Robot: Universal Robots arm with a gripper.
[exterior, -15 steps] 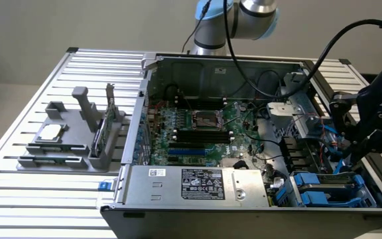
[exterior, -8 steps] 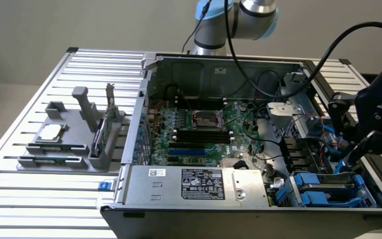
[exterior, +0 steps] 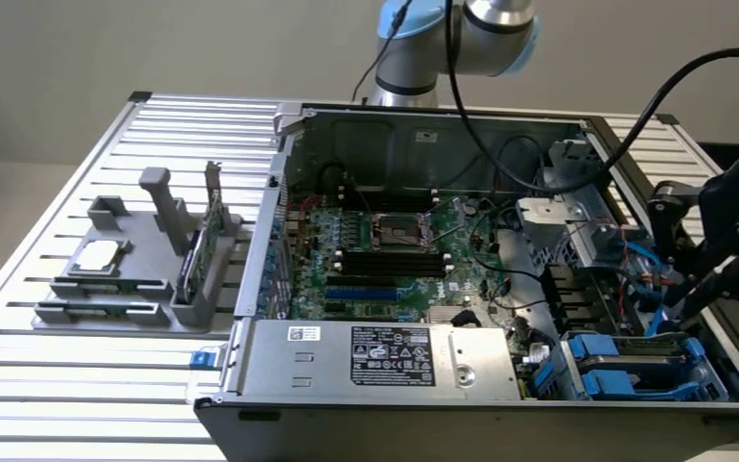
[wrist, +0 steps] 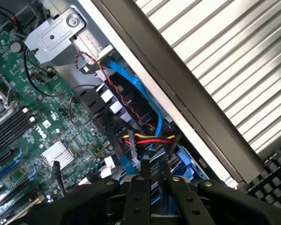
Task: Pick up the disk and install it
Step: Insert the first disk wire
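Slatted metal table [exterior: 74, 385] carries everything. An open computer case [exterior: 472, 433] sits mid-table, lid off, insides showing. The robot arm [exterior: 472, 29] rises behind the far wall of the case, with a black cable looping off it over the case.

Green motherboard [exterior: 383, 260] lies flat on the case floor, toward the exterior view's left side of the case; in the wrist view the same board [wrist: 61, 126] shows a small finned heatsink [wrist: 56, 153]. Grey power supply [exterior: 369, 351] with a label sticker runs along the near wall.

Grey holder [exterior: 113, 308] stands on the table at the exterior view's left, well apart from the case. A thin green card [exterior: 193, 258] stands upright in it on the side nearest the case. A small square chip [exterior: 97, 256] lies flat in a pocket further left.

The disk [exterior: 633, 361] is in the near corner of the case at the exterior view's right, lying flat in the drive bay, blue rails around a grey top. In the wrist view its blue plastic [wrist: 183, 161] sits just beyond the fingers.

Gripper [exterior: 684, 318] reaches down from the exterior view's right to above the far edge of the disk. In the wrist view the gripper [wrist: 153, 171] stands narrow, fingers [wrist: 139, 192] part open above blue plastic of the disk.

Blue flat cable [wrist: 136, 84] and red-yellow wires [wrist: 147, 138] run just beside the bay.
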